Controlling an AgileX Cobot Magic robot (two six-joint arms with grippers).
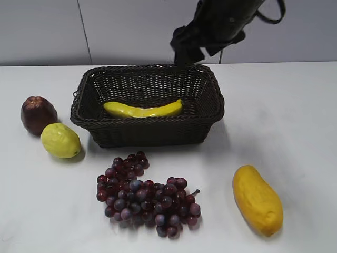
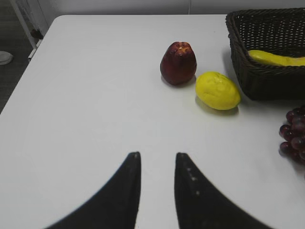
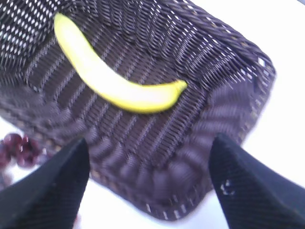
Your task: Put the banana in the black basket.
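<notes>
Left gripper [image 2: 157,164] over bare white table [image 2: 95,95], fingers slightly apart – empty, dark red fruit [image 1: 38,114] touching lemon [image 1: 61,140], banana [image 1: 143,109] lying on the floor of the black basket [image 1: 152,134], grapes [image 1: 147,195] in front, right gripper [image 3: 150,183] above basket – spread wide, empty, orange-yellow fruit [image 1: 257,199] far right

White table [image 1: 295,116] fills most of exterior view, surface matte, soft shadows under objects. Behind it, pale grey wall [image 1: 42,31] with 2 thin vertical seams [image 1: 84,31], left and right of centre. Left wrist view: table's rounded far-left corner, dark grey floor [image 2: 12,76] beyond edge, white frame leg [image 2: 26,24] at upper left. Light even, diffuse, no hard glare.
</notes>
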